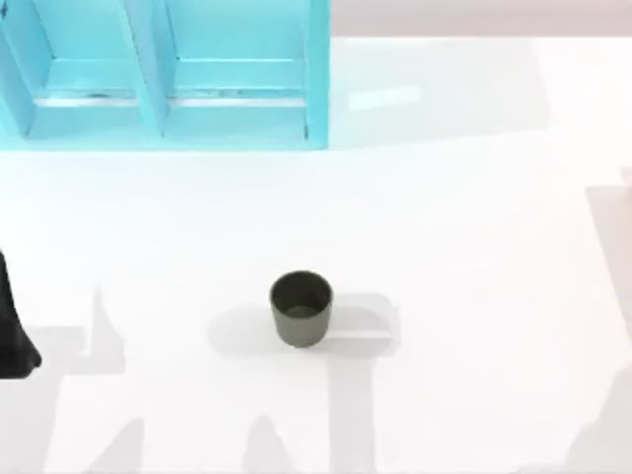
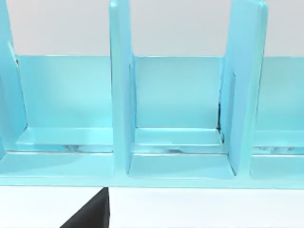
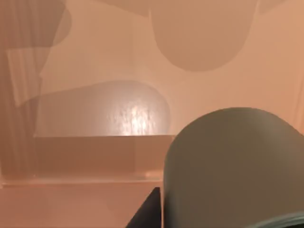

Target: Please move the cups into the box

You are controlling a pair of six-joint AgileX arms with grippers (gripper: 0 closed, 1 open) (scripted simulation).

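One dark olive-grey cup stands upright on the white table near the middle, with no gripper near it. A second cup looms large in the right wrist view, held in my right gripper; one dark finger lies against its side and the other is hidden behind it. The light blue box with upright dividers stands at the back left. My left arm sits at the table's left edge. Its wrist faces the box's compartments, with one dark finger low in that view.
The right wrist view has a pinkish-tan backdrop with soft shadows behind the held cup. Arm shadows fall along the table's front and right side. White table surface lies between the standing cup and the box.
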